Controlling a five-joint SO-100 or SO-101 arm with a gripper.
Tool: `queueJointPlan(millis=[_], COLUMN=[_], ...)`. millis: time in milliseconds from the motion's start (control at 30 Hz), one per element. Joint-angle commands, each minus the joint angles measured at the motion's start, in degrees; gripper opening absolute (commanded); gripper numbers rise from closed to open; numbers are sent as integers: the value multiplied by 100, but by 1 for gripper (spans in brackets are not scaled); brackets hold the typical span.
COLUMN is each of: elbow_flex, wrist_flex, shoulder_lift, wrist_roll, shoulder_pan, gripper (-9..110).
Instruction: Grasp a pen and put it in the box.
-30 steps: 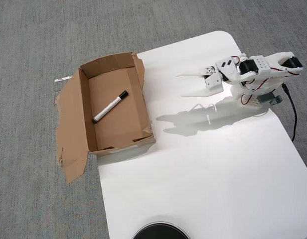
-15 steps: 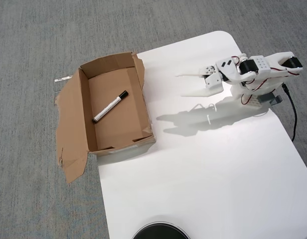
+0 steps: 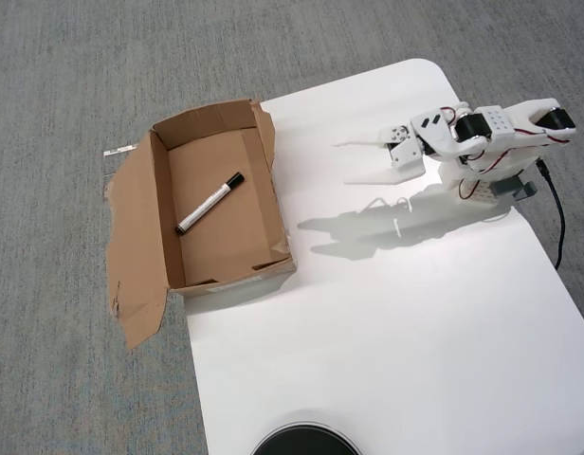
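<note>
A white marker pen (image 3: pixel 209 203) lies on the floor of a brown cardboard box (image 3: pixel 276 180), its long axis running diagonally with the black cap toward the box's upper right and the small dark tip toward its lower left, touching the box's left wall; it is the only thing seen inside. The box sits at the left edge of the white table (image 3: pixel 396 322), near the table's top-left corner, and appears to overhang the grey carpet (image 3: pixel 64 76), with 1 wide ragged flap folded outward over that carpet. Across a bare stretch of tabletop, well apart to the right in the overhead view, the single arm's gripper (image 3: pixel 341 162) points left toward the box, raised above the table to judge by the shadow beneath it, its 2 white fingers partly open and holding nothing. The arm's base stands close to the table's right edge, a black cable (image 3: pixel 557 213) trailing down from it. A dark round object (image 3: pixel 304 441) shows partly at the table's bottom edge. With the pen resting in the box and the gripper empty, the task looks complete; any further reach would have to go leftward over the box's near wall
</note>
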Motion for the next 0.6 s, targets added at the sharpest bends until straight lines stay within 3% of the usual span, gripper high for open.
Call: queueJointPlan(millis=[0, 567], elbow_flex=[163, 163], wrist_flex=[-26, 9], shoulder_lift=[360, 343], wrist_roll=[40, -83], shoulder_pan=[-31, -22], gripper=[24, 24])
